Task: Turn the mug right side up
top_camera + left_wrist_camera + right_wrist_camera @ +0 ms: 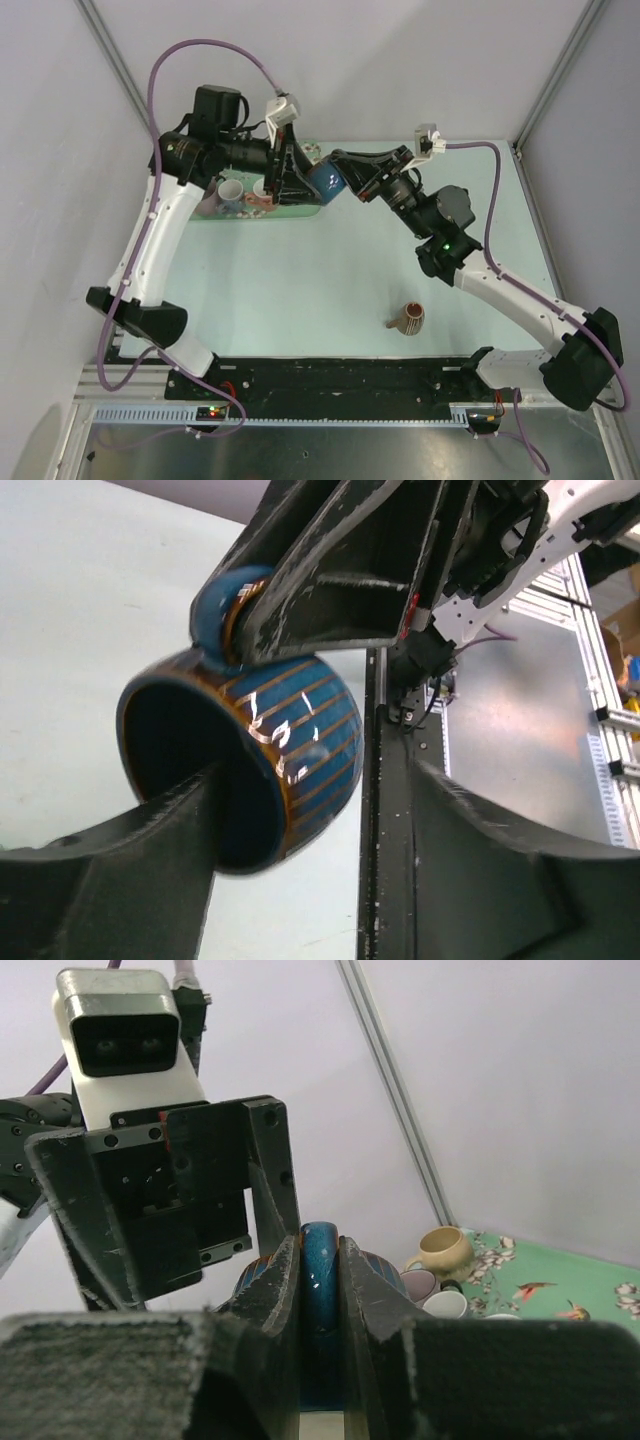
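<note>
A blue mug (325,178) with thin orange stripes hangs in the air above the far middle of the table. My right gripper (320,1260) is shut on its blue handle (320,1245), one finger on each side. In the left wrist view the mug (300,740) is tilted on its side, its dark mouth facing down and left. My left gripper (318,780) is open and straddles the rim: one finger (130,860) lies across the mouth, the other finger (500,860) stands well apart from the outer wall.
A green floral tray (300,208) at the back left holds several mugs, among them a yellow one (445,1250). A brown mug (408,318) lies on its side near the front middle. Both arms meet over the tray's right end.
</note>
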